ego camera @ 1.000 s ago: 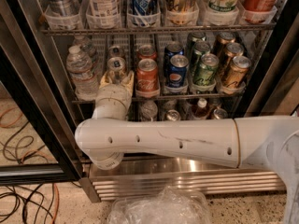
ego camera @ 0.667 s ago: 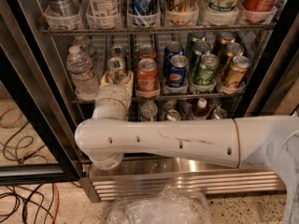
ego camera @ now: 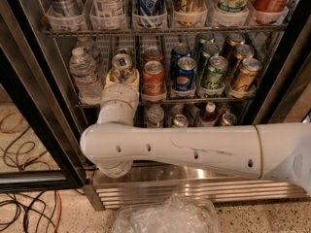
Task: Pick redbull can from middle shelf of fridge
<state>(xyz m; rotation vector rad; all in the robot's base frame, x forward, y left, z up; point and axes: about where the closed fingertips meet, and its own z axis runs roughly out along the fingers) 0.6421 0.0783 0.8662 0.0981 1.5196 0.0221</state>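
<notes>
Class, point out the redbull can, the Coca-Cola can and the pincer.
redbull can [ego camera: 122,62], camera view, its silver top.
Coca-Cola can [ego camera: 153,84], camera view, red side.
pincer [ego camera: 122,76], camera view, front end at redbull can.

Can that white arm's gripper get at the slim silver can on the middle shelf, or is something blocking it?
Probably yes. The gripper sits right at the silver can, in the front row of the middle shelf, nothing before it. A water bottle and red can flank it closely.
</notes>
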